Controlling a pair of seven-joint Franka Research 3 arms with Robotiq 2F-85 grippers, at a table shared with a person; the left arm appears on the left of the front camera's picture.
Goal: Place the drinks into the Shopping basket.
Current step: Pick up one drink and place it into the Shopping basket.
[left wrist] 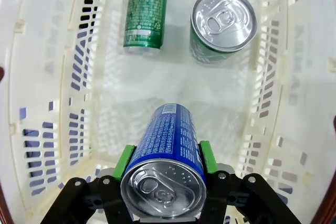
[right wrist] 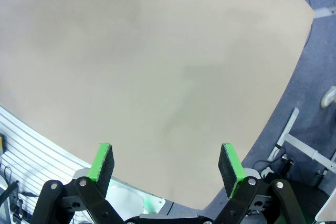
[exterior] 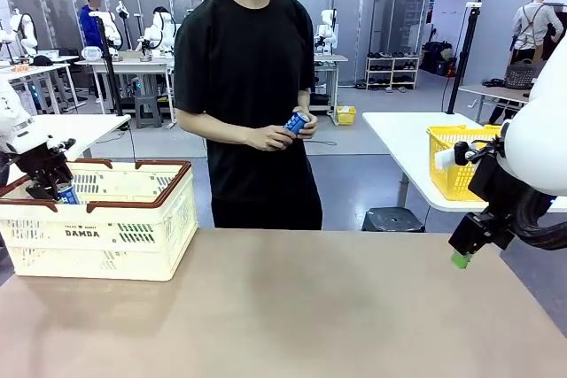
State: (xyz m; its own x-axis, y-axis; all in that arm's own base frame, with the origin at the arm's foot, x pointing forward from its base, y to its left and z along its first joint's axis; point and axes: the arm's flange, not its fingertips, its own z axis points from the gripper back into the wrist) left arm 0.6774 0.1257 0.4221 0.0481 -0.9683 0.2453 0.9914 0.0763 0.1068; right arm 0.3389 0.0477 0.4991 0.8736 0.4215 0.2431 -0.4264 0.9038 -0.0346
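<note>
Inside Shopping basket (left wrist: pixel 52 103), 6 o'clock: left gripper (left wrist: pixel 165 157) clamped on blue can (left wrist: pixel 168 127), apparently lowered for release. Lying green can (left wrist: pixel 147 11) at 11, upright green can (left wrist: pixel 223 22) at 1. Right gripper (right wrist: pixel 167 163) open over table (right wrist: pixel 157 51), probably awaiting second blue can (exterior: pixel 297 121) in person's hand (exterior: pixel 270 137).

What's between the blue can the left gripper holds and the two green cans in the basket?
Only bare floor of the Shopping basket, in the left wrist view, separates the blue can from the lying green can and the upright green can.
</note>
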